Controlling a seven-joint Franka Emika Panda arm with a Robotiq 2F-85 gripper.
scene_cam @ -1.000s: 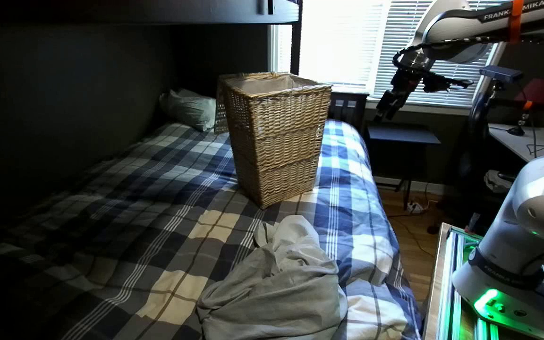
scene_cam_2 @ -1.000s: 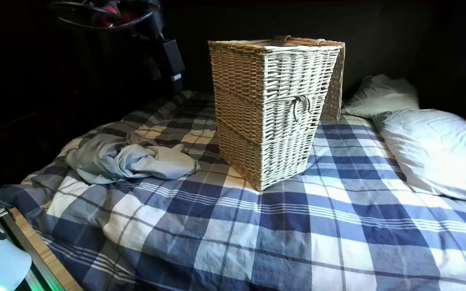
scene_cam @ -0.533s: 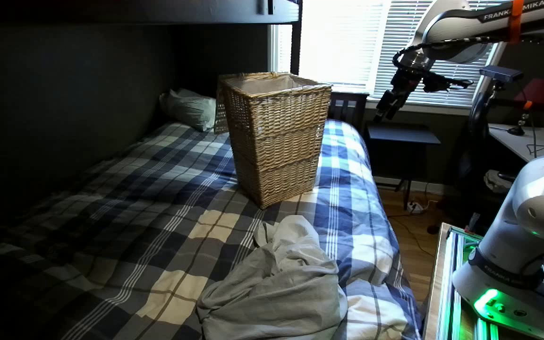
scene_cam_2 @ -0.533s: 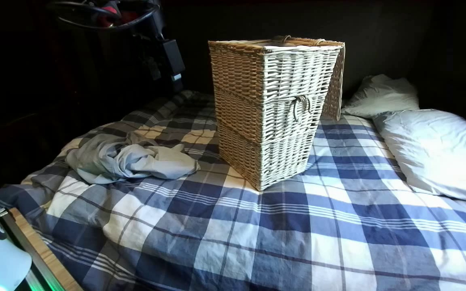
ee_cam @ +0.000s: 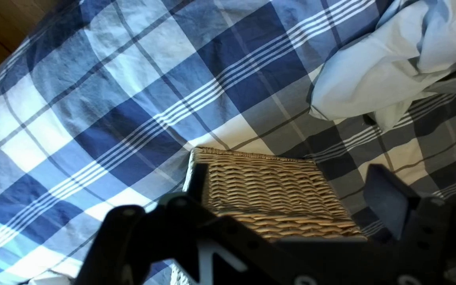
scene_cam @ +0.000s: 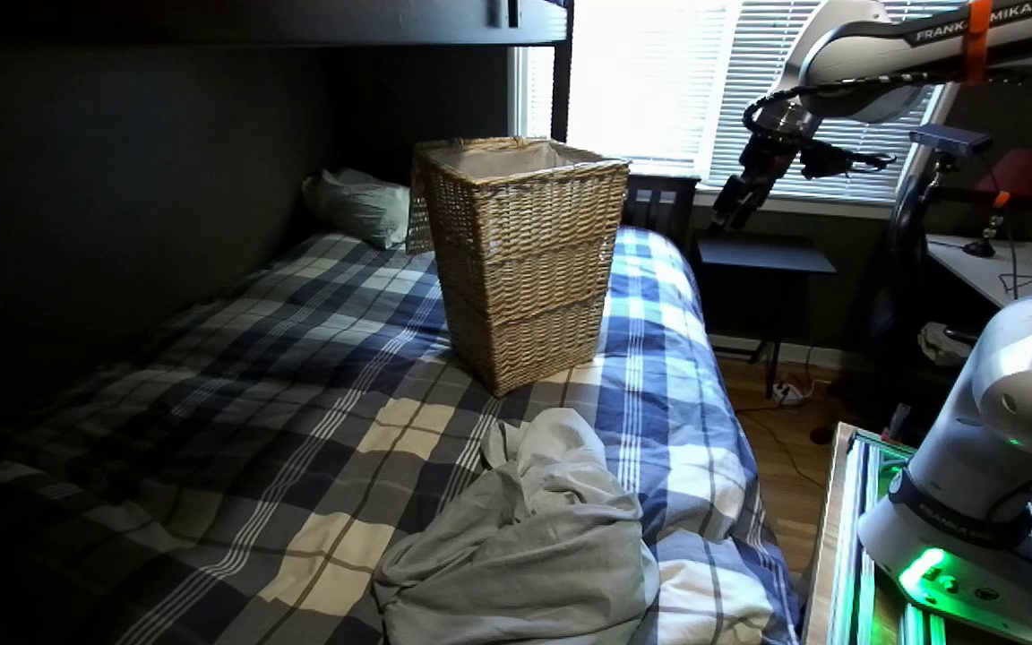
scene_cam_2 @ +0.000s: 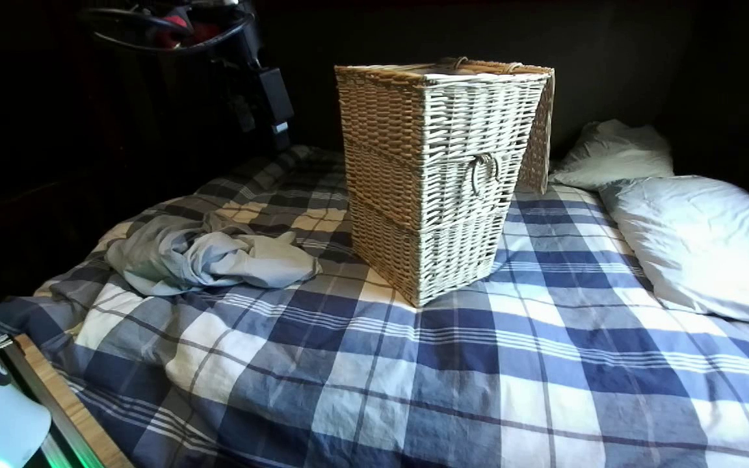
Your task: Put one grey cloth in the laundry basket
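Note:
A tall wicker laundry basket stands upright on the bed in both exterior views (scene_cam: 552, 260) (scene_cam_2: 381, 169), its top open and its lid (scene_cam: 420, 206) hanging down one side. A crumpled grey cloth lies on the bed beside it in both exterior views (scene_cam: 525, 546) (scene_cam_2: 212, 253). My gripper is raised in the air, apart from cloth and basket, in both exterior views (scene_cam: 729, 210) (scene_cam_2: 264, 127). In the wrist view my gripper (ee_cam: 291, 184) is open and empty, with the basket's side (ee_cam: 267, 186) seen below between its fingers. The cloth (ee_cam: 386, 71) shows at upper right there.
The bed has a plaid cover (scene_cam_2: 374, 377). Pillows (scene_cam_2: 699, 240) lie beyond the basket. An upper bunk rail (scene_cam: 256, 22) runs above the bed. A small dark table (scene_cam: 765, 253) stands past the bed's edge. The robot's base (scene_cam: 964, 537) sits beside the bed.
My gripper has shifted slightly left and down in an exterior view where it is at the upper left. The cloth and the basket have not moved.

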